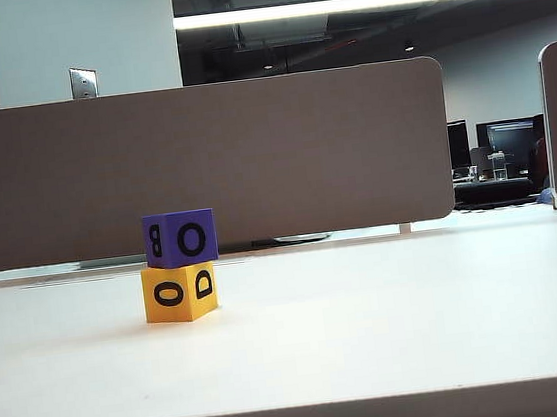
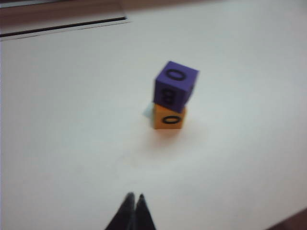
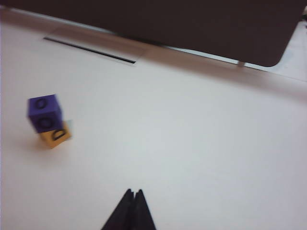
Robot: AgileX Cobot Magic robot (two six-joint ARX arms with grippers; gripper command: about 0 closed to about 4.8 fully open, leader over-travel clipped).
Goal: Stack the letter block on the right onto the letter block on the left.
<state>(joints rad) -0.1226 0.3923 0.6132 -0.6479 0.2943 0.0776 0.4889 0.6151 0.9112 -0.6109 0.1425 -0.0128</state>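
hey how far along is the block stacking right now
Done: the purple block sits on the yellow block, slightly offset but resting. In hand: nothing; the left gripper and right gripper are both shut, empty and well clear of the stack. Left: apparently nothing except parking the arms.

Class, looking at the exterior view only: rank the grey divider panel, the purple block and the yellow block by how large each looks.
1. Grey divider panel, by far the largest, though it stands farther back.
2. and 3. Purple block and yellow block: they look alike in size, stacked together, so no ranking between them.
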